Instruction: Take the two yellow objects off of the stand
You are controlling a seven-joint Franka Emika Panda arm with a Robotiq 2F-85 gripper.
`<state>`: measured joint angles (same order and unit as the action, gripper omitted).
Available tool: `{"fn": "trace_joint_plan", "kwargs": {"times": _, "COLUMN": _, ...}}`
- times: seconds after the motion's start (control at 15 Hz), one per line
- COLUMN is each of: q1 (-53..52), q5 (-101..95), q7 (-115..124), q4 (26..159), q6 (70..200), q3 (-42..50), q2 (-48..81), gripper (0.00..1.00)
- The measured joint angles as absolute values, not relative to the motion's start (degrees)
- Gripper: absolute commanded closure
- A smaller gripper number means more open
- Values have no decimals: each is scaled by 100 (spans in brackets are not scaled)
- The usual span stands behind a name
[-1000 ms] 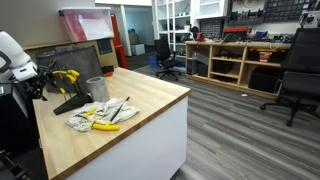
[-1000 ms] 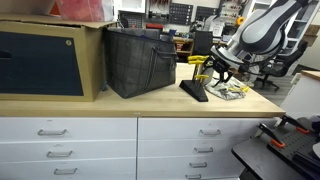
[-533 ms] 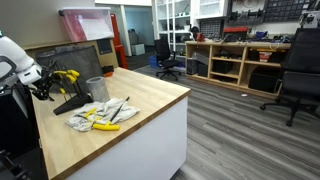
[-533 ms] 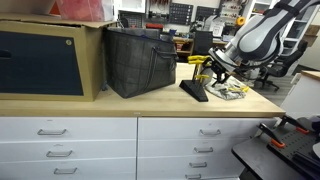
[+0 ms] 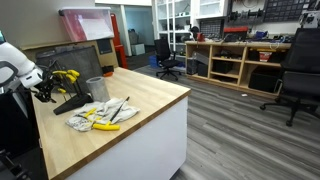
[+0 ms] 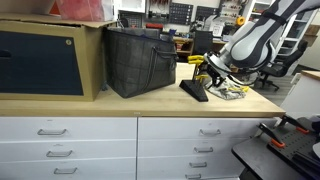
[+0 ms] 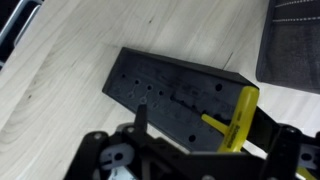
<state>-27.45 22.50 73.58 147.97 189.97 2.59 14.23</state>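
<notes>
A black drilled stand (image 7: pixel 180 92) lies on the wooden table; it shows in both exterior views (image 5: pixel 68 102) (image 6: pixel 193 90). A yellow T-handle tool (image 7: pixel 240 118) stands in it, its handle between my spread jaws, close to the right finger (image 7: pixel 268 128). My gripper (image 7: pixel 203 120) hovers beside the stand and looks open; it also shows in both exterior views (image 5: pixel 45 88) (image 6: pixel 215 68). Yellow handles (image 5: pixel 66 75) (image 6: pixel 197 60) stick up above the stand. I cannot tell the two yellow tools apart there.
A grey cup (image 5: pixel 96 88) stands beside the stand. A crumpled cloth (image 5: pixel 100 113) with yellow-handled tools (image 5: pixel 105 125) lies toward the table edge. A dark bag (image 6: pixel 140 62) and a large box (image 6: pixel 45 55) stand on the counter.
The arm has shifted a little and lowered slightly beside the stand. The yellow tools and the stand have not moved.
</notes>
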Motion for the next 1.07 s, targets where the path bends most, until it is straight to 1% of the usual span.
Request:
{"fn": "trace_joint_plan", "kwargs": {"times": 0.13, "q1": -2986, "q5": 2356, "q7": 7358, "q4": 14741, "q6": 18998, "q3": 354, "q2": 1484, "gripper": 42}}
{"fn": "trace_joint_plan", "kwargs": {"times": 0.2, "q1": -3081, "q5": 2407, "q7": 7358, "q4": 14728, "q6": 18999, "q3": 386, "q2": 1494, "gripper": 51}}
{"fn": "trace_joint_plan", "kwargs": {"times": 0.33, "q1": -3242, "q5": 2499, "q7": 7358, "q4": 14718, "q6": 19007, "q3": 452, "q2": 1494, "gripper": 65}}
{"fn": "trace_joint_plan", "kwargs": {"times": 0.53, "q1": -3457, "q5": 2603, "q7": 7358, "q4": 14718, "q6": 19026, "q3": 631, "q2": 1495, "gripper": 88}}
{"fn": "trace_joint_plan", "kwargs": {"times": 0.67, "q1": -3630, "q5": 2623, "q7": 7355, "q4": 14717, "q6": 19042, "q3": 836, "q2": 1500, "gripper": 100}}
{"fn": "trace_joint_plan", "kwargs": {"times": 0.8, "q1": -3825, "q5": 2624, "q7": 7351, "q4": 14718, "q6": 19048, "q3": 1062, "q2": 1514, "gripper": 100}}
{"fn": "trace_joint_plan", "kwargs": {"times": 0.87, "q1": -3924, "q5": 2624, "q7": 7350, "q4": 14717, "q6": 19050, "q3": 1168, "q2": 1526, "gripper": 98}}
{"fn": "trace_joint_plan", "kwargs": {"times": 1.07, "q1": -4291, "q5": 2628, "q7": 7350, "q4": 14720, "q6": 19050, "q3": 1510, "q2": 1556, "gripper": 98}}
